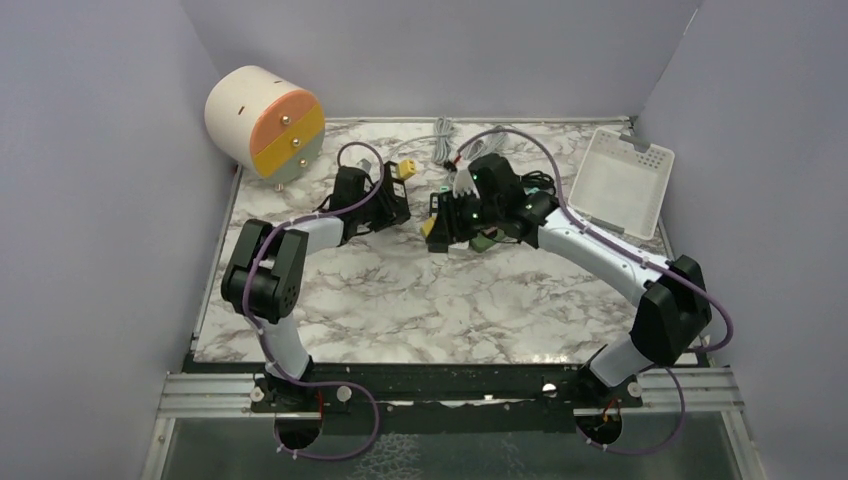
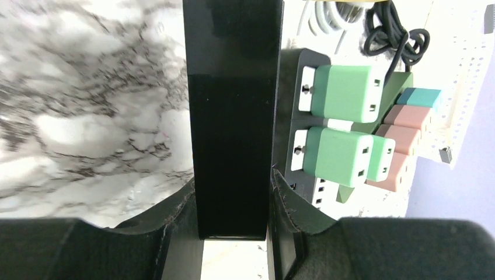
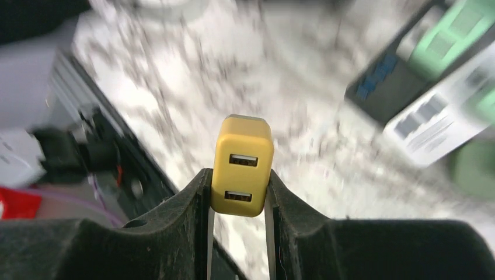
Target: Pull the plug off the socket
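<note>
Right hand (image 3: 238, 181): clenched on the yellow plug (image 3: 242, 146). Fingers grip its two flat sides and both USB ports face the wrist cam. The plug is in the air above the desk (image 1: 400, 300), out of the strip (image 2: 290, 116) and not touching it. In the right wrist view the strip sits up and to the right, blurred.

Left hand (image 2: 232, 192): clenched on a black slab (image 2: 233, 116), which stands upright between the fingers and fills the gap. The slab sits flush against the strip's side; can't tell if it's part of the strip.

Strip face, left wrist view: two green plugs (image 2: 341, 93) seated one above the other. Beside them are pink plugs (image 2: 408, 116) and a teal plug (image 2: 421, 96). A knotted black cable (image 2: 397, 35) lies just past the strip.

Top view: both hands are near each other mid-desk, left hand on the left, right hand with the plug just beside it. A white basket (image 1: 625, 180) sits at the far right, tilted against the wall. A white drum (image 1: 265, 120) with an orange, yellow and pale green face is at the far left corner.
</note>
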You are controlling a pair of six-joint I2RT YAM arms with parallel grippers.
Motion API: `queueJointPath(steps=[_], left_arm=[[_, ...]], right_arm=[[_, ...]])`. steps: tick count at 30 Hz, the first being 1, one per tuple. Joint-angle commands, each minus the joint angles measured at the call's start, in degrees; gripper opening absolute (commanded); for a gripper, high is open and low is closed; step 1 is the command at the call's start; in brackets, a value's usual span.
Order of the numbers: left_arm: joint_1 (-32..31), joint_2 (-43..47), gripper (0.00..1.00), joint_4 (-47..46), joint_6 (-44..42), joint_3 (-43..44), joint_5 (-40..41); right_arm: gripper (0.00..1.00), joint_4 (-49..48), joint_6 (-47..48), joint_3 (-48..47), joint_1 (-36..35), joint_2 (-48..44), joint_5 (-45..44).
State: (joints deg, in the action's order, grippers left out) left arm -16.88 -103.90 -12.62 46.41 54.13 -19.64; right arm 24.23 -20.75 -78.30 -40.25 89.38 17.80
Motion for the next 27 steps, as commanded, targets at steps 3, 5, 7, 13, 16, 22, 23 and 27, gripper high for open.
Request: queueJointPath(steps=[3,5,7,13,16,22,23,27], left_arm=[[4.5,7.8,0.0,3.7,-12.3,3.9,-0.7],[5.4,9.5,0.0,4.8,-13.6,4.4,-1.6],[5.9,11.0,0.0,5.9,-14.9,4.5,-1.8],[7.2,13.9,0.0,9.2,-17.9,5.0,-2.6],[7.9,14.9,0.0,9.5,-18.6,4.3,-3.3],[8.2,16.1,0.0,9.7,-19.4,2.8,-4.5],[8.2,16.2,0.0,9.7,-19.6,2.5,-4.4],[8.3,16.2,0.0,9.9,-20.0,2.3,-4.6]], right_arm=[[0.01,-12.8,-1.6,16.5,-0.1,-2.1,16.5],[0.01,-14.3,-1.5,16.7,-0.1,0.5,18.3],[0.01,-15.8,-1.6,15.9,-0.1,3.9,19.4],[0.03,-19.3,-4.7,9.4,-0.2,17.1,20.8],[0.08,-19.9,-5.7,5.8,-0.2,22.9,22.3],[0.34,-18.0,-5.3,1.0,-0.5,27.9,22.4],[0.42,-17.3,-4.9,0.4,-0.6,28.2,22.0],[0.79,-13.6,-2.3,-1.5,-0.8,28.5,19.7]])
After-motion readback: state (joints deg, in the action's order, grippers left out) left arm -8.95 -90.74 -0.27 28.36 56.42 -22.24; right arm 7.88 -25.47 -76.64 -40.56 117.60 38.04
